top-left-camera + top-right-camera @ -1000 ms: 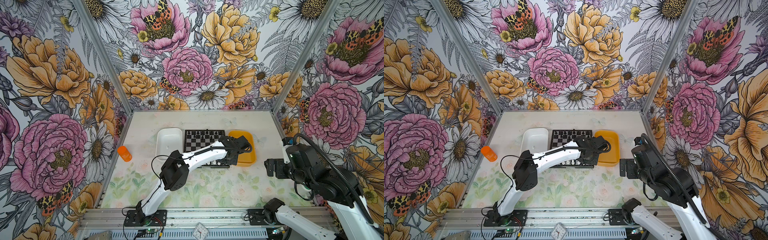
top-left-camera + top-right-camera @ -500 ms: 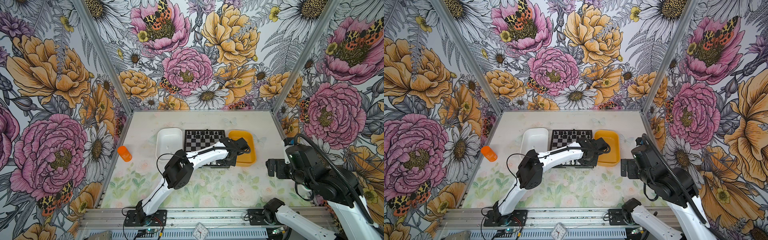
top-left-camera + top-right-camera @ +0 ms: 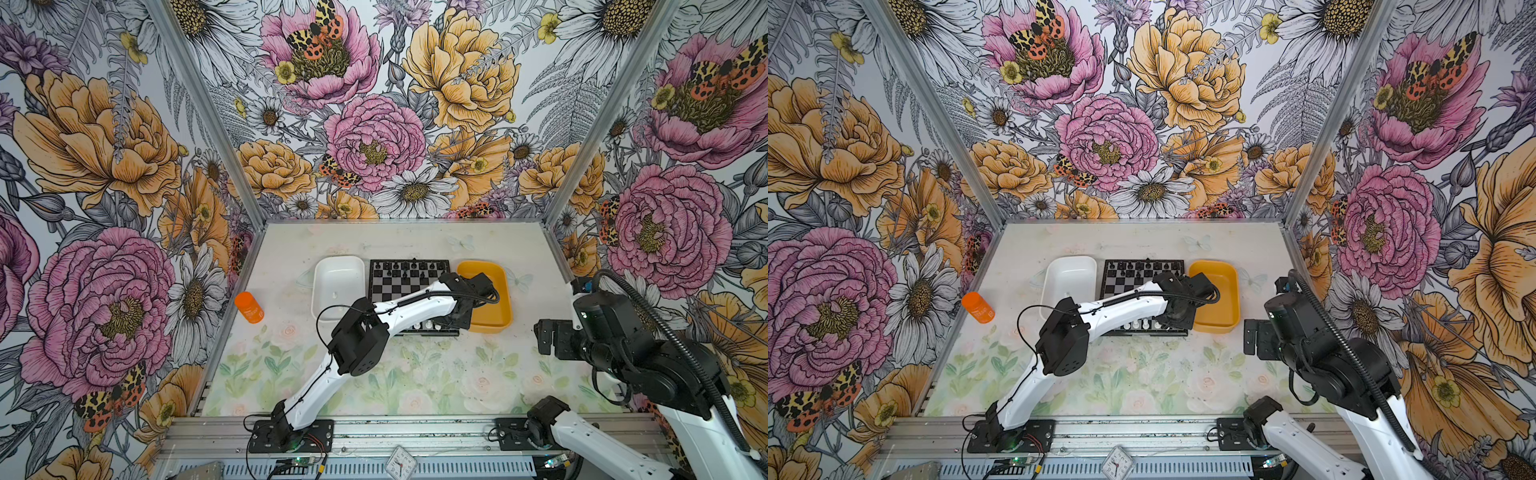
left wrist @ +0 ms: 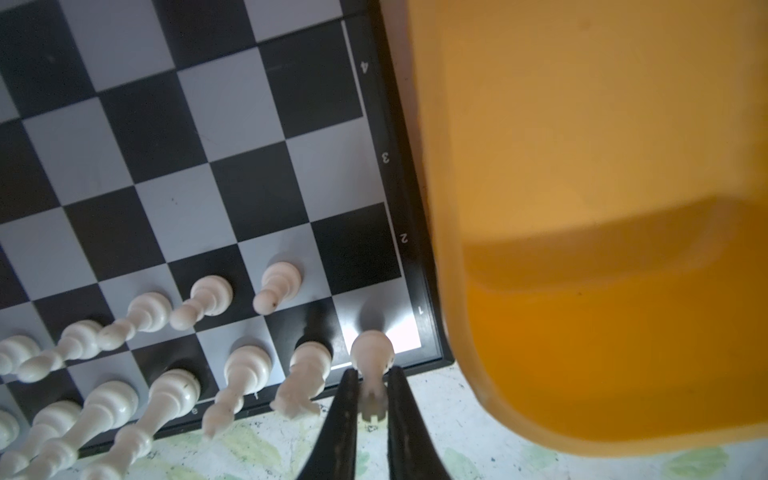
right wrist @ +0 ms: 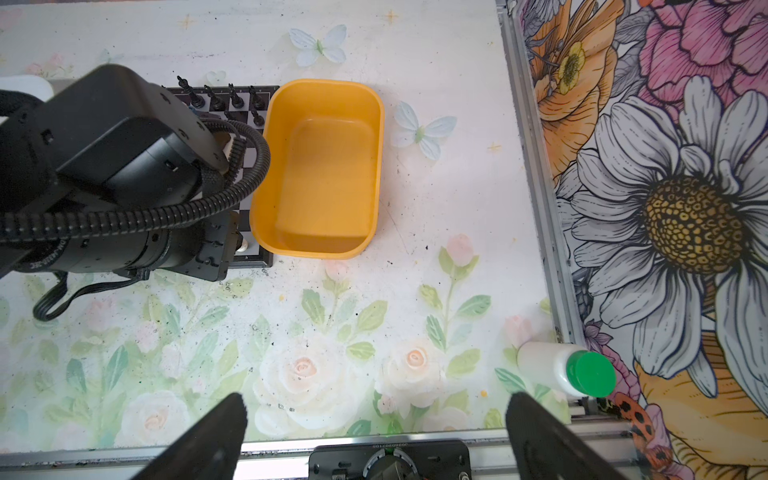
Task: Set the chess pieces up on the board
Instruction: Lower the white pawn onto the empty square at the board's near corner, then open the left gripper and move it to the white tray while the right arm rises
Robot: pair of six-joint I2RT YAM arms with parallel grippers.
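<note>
Left arm barely shifting over the past second, elbow creeping slightly rightward. Left gripper (image 4: 371,399) staying clenched on the white rook (image 4: 372,353), holding its base at the board's (image 4: 291,79) corner square beside the yellow tray (image 4: 582,166) (contact unclear). Placement looking nearly finished, release pending. Right gripper (image 5: 376,411) idling spread wide, well apart.

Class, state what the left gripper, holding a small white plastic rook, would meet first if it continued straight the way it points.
Likely the black-and-silver checkered chessboard, its light corner square under the white rook; gap unclear.
</note>
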